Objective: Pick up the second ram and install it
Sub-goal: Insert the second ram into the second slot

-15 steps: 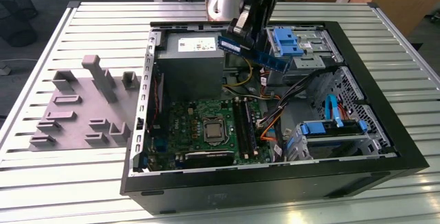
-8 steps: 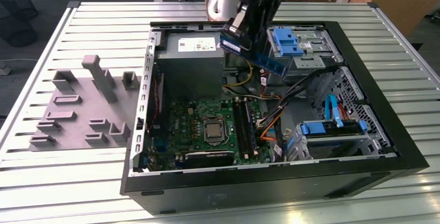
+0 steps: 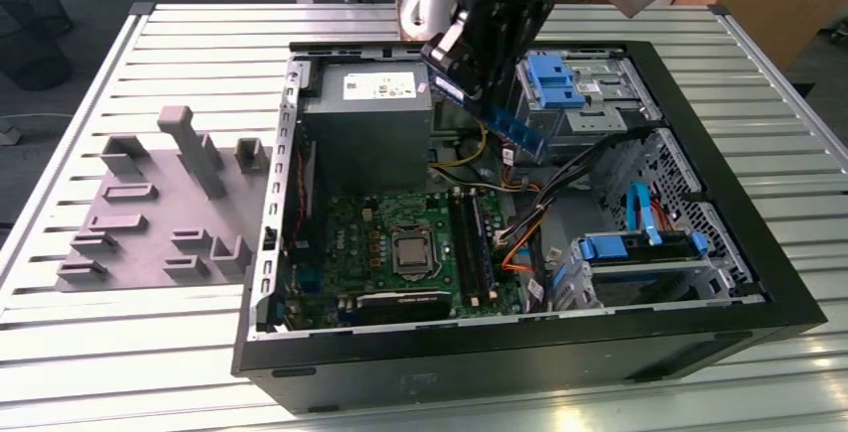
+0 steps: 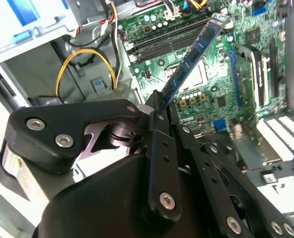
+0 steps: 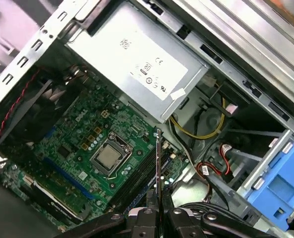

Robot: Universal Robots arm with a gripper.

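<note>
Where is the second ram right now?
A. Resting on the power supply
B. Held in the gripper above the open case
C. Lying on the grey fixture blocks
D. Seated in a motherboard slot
B: the gripper is shut on the second ram, which hangs over the motherboard, not yet in a slot.

An open PC case [image 3: 742, 283] lies on the slatted tabletop [image 3: 173, 45], a grey fixture [image 3: 146, 218] beside it on the exterior view's left.

Second ram [image 4: 194, 53], blue-green stick (tilted), held aloft
</note>
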